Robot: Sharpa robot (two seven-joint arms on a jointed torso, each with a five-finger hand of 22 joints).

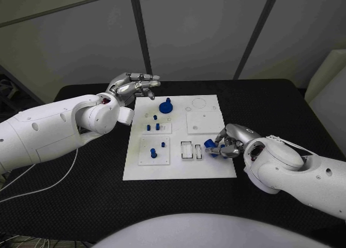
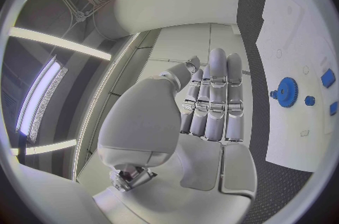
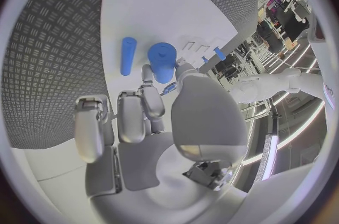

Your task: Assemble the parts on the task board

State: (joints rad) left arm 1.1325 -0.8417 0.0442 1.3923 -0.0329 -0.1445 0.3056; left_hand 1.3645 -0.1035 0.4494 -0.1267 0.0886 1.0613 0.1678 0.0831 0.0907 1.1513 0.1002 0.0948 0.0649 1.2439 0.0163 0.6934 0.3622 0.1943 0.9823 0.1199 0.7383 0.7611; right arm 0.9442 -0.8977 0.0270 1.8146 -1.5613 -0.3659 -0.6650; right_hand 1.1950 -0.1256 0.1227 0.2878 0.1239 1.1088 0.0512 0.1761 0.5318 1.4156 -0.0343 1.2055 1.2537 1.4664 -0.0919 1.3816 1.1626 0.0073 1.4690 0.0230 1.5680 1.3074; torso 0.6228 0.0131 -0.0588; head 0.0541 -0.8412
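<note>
On the black table, right robot hand pinches a blue part; left robot hand empty, spread.

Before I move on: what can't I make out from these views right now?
- Right hand grip: in the head view the fingers cover most of the blue part; the right wrist view shows a blue cylinder at the fingertips, contact unclear.
- Left hand: the left wrist view shows it flat and holding nothing; the blue gear lies apart.
</note>
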